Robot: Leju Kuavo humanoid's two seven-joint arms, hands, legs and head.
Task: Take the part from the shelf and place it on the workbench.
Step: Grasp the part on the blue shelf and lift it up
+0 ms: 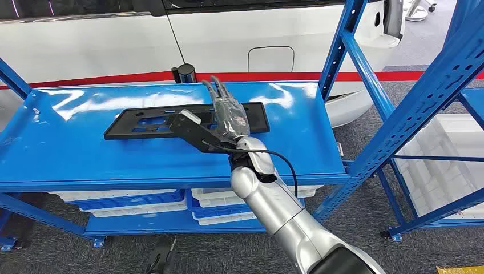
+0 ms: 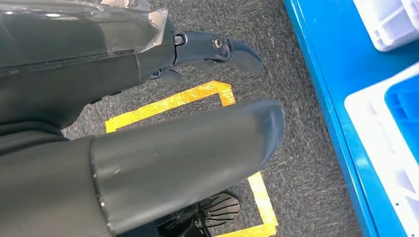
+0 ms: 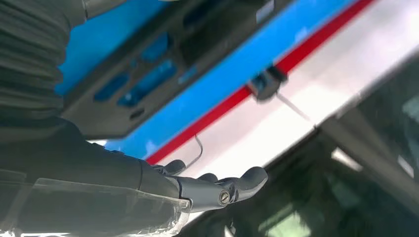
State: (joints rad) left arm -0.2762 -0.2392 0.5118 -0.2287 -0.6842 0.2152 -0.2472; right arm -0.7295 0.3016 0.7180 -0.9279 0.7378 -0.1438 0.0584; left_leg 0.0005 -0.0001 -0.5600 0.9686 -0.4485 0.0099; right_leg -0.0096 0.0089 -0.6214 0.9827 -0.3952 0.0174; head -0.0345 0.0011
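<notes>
the right arm (image 1: 285,220) reaches up and forward from the lower right of the head view, its silver forearm angled toward the middle of the blue shelf (image 1: 68,154). the right hand (image 1: 228,114) is stretched out flat above the part (image 1: 142,123), a long black plate with cut-out slots lying flat on the shelf's top board. its fingers (image 1: 216,88) are extended and slightly apart, holding nothing (whether the palm touches the plate cannot be told). the left hand (image 2: 148,128) hangs low over grey carpet (image 2: 306,163) marked with yellow tape (image 2: 173,101), beside the shelf's lower edge; its fingers (image 2: 217,49) are loosely straight and apart, with nothing in them. white bins (image 1: 228,197) sit on the lower shelf level.
</notes>
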